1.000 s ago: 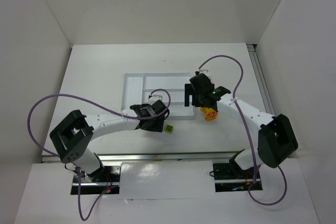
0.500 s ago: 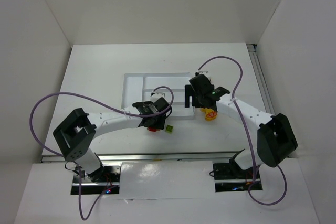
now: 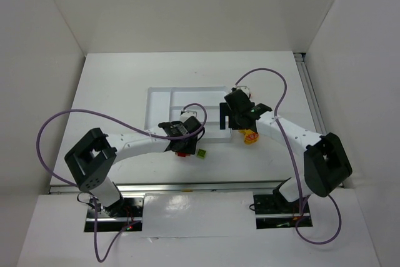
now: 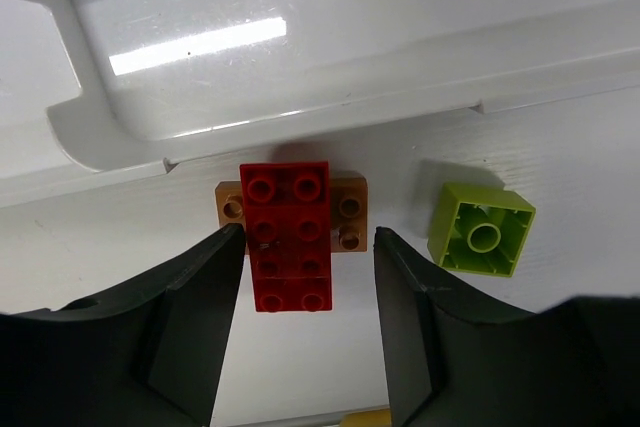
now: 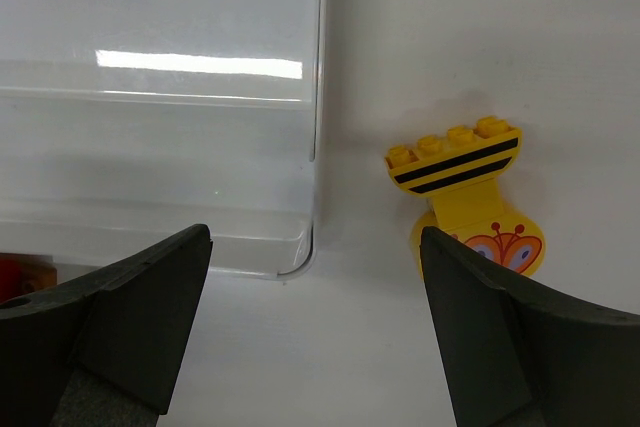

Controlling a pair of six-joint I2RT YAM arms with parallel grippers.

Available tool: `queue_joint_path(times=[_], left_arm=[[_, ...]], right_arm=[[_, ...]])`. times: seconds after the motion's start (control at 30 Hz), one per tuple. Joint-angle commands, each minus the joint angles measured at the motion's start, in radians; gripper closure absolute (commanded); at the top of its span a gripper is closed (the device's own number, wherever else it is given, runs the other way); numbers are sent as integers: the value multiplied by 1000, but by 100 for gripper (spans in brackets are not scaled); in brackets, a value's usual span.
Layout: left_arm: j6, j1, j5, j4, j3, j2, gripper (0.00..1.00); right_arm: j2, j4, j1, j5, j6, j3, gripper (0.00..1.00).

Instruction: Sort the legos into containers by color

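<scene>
Left end effector (image 4: 308, 242) spread astride red lego (image 4: 290, 209); right end effector (image 5: 315, 247) spread; white tabletop (image 3: 112, 92), white walls (image 3: 187, 10).

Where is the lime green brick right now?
Left wrist view: the lime green brick lies right of the red brick, just outside the tray edge.

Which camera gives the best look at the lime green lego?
Left wrist view: the lime green lego appears large and unobstructed, single stud up. Top external shows only a tiny green speck; right wrist misses it.
</scene>
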Motion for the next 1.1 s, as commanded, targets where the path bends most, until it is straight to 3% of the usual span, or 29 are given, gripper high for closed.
queue_joint_path(times=[0.0, 0.13, 0.33, 0.6, 0.67, 0.7, 0.77, 0.9, 1.07], left_arm=[[-20, 20, 33, 33, -30, -8, 35], [-3, 20, 33, 44, -41, -35, 42], [11, 20, 44, 44, -30, -11, 40], [12, 20, 33, 1, -15, -100, 64], [38, 20, 46, -37, 23, -129, 81], [52, 20, 58, -48, 37, -164, 91], [107, 20, 105, -59, 97, -201, 100], [185, 33, 207, -67, 218, -297, 100], [264, 117, 348, 48, 325, -321, 100]], right_arm=[[2, -19, 1, 23, -4, 23, 8], [2, -28, 1, 23, -4, 23, 8], [11, -28, 1, 23, -4, 32, 8], [2, -28, 1, 23, -4, 32, 8], [-9, -17, 1, 0, -4, 23, 8], [-9, -5, 1, -31, -4, 11, 8], [-52, 9, 1, -68, -4, 2, 8], [-199, 64, -74, -230, -28, -28, 8], [-394, 155, -154, -517, -39, -28, 17]])
